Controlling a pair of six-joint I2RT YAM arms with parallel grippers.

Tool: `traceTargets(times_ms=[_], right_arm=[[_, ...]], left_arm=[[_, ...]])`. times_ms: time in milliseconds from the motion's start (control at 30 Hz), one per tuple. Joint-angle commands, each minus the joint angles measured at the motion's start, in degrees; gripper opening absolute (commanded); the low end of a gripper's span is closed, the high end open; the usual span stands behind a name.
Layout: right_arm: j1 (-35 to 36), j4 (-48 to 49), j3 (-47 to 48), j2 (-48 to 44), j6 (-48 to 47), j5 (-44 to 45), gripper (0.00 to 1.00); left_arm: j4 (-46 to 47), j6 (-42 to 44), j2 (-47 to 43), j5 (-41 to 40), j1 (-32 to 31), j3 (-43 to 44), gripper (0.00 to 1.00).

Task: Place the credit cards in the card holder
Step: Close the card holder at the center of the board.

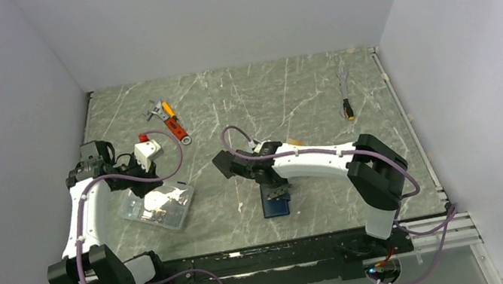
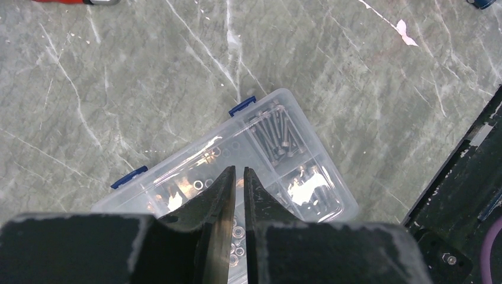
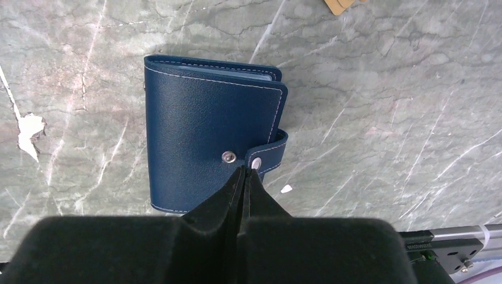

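Note:
The card holder [image 3: 207, 133] is a navy-blue wallet lying folded shut on the marble table, with its snap tab [image 3: 269, 155] off the stud. It also shows in the top view [image 1: 275, 207]. My right gripper [image 3: 244, 171] is shut, and its tips rest at the tab's edge with nothing visibly between them. It sits just above the holder in the top view [image 1: 277, 190]. A corner of the orange-gold card [image 3: 342, 5] lies beyond the holder [image 1: 296, 141]. The other cards are out of view. My left gripper [image 2: 239, 171] is shut and empty over the clear parts box [image 2: 284, 148].
The clear plastic box [image 1: 158, 206] of nuts and screws sits front left. An orange-handled wrench [image 1: 173, 121] lies at the back left and a slim tool [image 1: 345, 93] at the back right. A white scrap [image 3: 29, 127] lies left of the holder.

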Motion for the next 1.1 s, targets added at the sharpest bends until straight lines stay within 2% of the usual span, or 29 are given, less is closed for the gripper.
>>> traceTargets(times_ms=[0,233,467,567,800,1067], right_arm=[[0.0,2.0,-0.9,-3.1,0.2,-0.9,0.0],[-0.9,5.3,-2.8,-2.6,-0.9,-3.4,0.0],[-2.6,8.2,-4.6,-3.3,-1.6,-6.2,0.0],[-4.5,10.7,-7.1,-5.2,-1.8,-8.9,0.0],[-10.8,19.2,-15.0,-9.8,-3.6,-20.1,0.0],[-14.2,23.9,-19.8,-11.8,-4.1,-25.8,0.0]], left_arm=[[-0.1,1.9,-1.5,1.9,0.1,-0.3,0.16],[-1.7,3.8,-2.2,6.3,-0.4,0.1,0.19],[-0.7,4.7,-4.7,7.0,-8.9,-0.2,0.2],[3.3,4.8,-5.4,5.1,-17.3,-1.5,0.2],[18.0,1.3,-3.3,-2.5,-42.0,-5.2,0.21],[23.7,1.1,7.0,-10.2,-59.7,-2.8,0.21]])
